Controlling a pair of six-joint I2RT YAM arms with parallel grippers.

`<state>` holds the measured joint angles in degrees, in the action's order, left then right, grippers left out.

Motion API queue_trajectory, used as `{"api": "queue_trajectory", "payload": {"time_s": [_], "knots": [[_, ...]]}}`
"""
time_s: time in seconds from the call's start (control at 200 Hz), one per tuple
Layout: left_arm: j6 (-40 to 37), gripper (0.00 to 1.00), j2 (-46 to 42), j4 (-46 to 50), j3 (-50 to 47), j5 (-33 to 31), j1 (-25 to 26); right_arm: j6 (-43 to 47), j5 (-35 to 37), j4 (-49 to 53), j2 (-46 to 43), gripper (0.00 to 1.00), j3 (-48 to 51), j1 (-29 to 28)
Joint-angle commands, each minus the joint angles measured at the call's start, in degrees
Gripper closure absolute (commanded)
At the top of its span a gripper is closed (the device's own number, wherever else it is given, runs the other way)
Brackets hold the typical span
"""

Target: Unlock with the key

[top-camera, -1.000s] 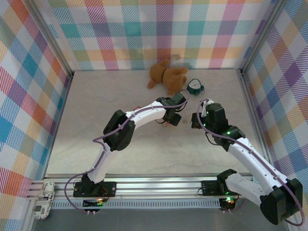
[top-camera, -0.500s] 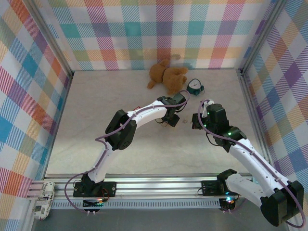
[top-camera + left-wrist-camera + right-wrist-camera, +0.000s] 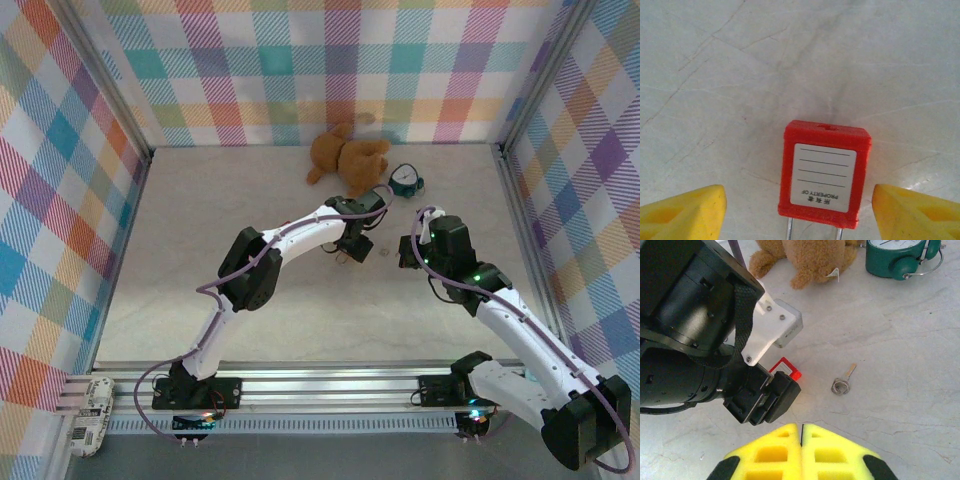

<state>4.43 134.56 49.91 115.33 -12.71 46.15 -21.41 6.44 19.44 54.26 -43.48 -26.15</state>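
Lying flat — key [image 3: 845, 380] near red padlock [image 3: 824, 172].

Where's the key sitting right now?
In the right wrist view the key lies loose on the table, just right of the red padlock, with the green alarm clock farther back.

The small red square padlock [image 3: 824, 172] at lower centre has a matt plastic body, a white paper-like label [image 3: 823, 176] and thin bare metal shackle legs [image 3: 789, 231]. The pale table [image 3: 790, 60] looks smooth and stone-like, with fine veins. The tiny silvery metal key [image 3: 844, 381] right of centre shines slightly; the brown teddy bear [image 3: 810, 255] at the top is fuzzy plush
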Motion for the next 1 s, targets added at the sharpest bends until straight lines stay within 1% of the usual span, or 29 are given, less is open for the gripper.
{"api": "queue_trajectory", "payload": {"time_s": [0.0, 0.355, 0.47, 0.54, 0.65, 0.735, 0.805, 0.85, 0.995], "knots": [[-0.3, 0.23, 0.6, 3.6, 1.5, 0.6, -0.7, 0.7, -0.7, -0.3, -0.3, 0.95, -1.2, 0.4], [-1.2, 0.23, 2.8, 5.2, 3.9, 2.5, -0.9, 1.0, -0.7, -0.3, -0.6, 0.95, -1.2, 0.4], [-2.1, 0.23, 4.4, 6.0, 5.6, 4.3, -1.1, 1.1, -0.6, -0.5, -0.6, 0.95, -1.2, 0.4], [-2.3, 0.25, 5.7, 6.9, 7.2, 5.2, -1.3, 1.2, -0.4, -0.4, -0.7, 0.95, -1.1, 0.4], [-2.6, 0.31, 7.4, 8.0, 9.2, 5.1, -1.4, 1.4, -0.3, -0.4, -1.0, 0.95, -0.9, 0.4], [-2.6, 0.43, 8.0, 8.8, 9.6, 4.8, -1.6, 1.4, -0.4, -0.1, -1.0, 0.95, -1.0, 0.4], [-2.7, 0.47, 7.7, 9.2, 9.0, 4.5, -1.6, 1.6, -0.5, 0.1, -1.1, 0.95, -1.2, 0.4], [-2.7, 0.51, 6.9, 9.1, 7.6, 4.1, -1.7, 1.6, -0.6, 0.3, -1.1, 0.95, -1.5, 0.4], [-2.2, 0.59, 1.3, 5.6, -1.4, 3.6, -1.8, 1.3, -1.4, 0.1, -0.9, 0.95, -2.2, 0.4]]}}
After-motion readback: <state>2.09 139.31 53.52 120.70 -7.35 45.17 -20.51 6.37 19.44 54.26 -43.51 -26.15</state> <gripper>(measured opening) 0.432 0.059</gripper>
